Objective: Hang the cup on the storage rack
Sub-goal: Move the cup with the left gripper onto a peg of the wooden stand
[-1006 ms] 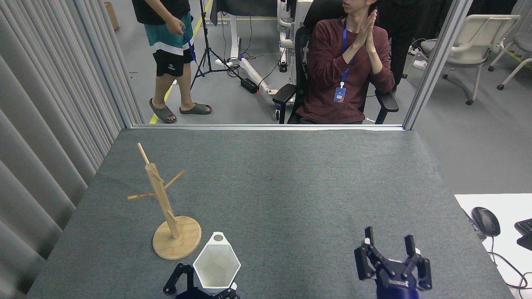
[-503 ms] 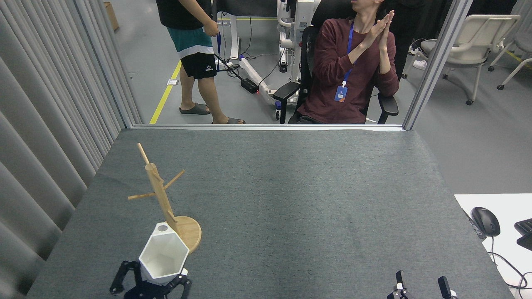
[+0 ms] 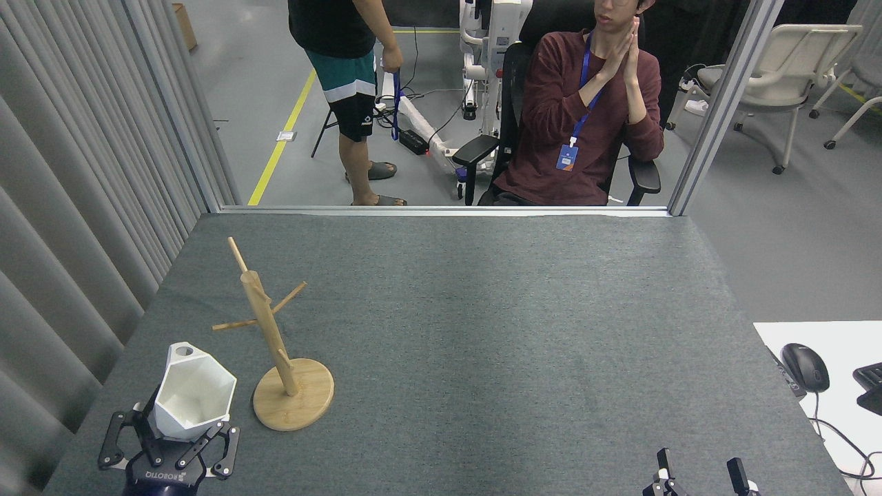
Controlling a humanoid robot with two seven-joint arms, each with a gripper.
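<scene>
We hold the cup (image 3: pixel 191 393) in our left gripper (image 3: pixel 172 441), fingers clamped round its base, tab uppermost, mouth tilted toward the storage rack (image 3: pixel 275 344) just beside it at three o'clock. Above the grey table (image 3: pixel 482 331), our right gripper (image 3: pixel 699 475) shows only two separated fingertips at five o'clock, empty.

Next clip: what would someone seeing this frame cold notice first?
Probably the white faceted cup gripped by the left gripper at the table's near-left corner, just left of the bamboo storage rack, whose pegs are all bare. Next, the seated person in a maroon top beyond the table's far edge, palms pressed together. The right gripper barely shows at the bottom edge.
</scene>
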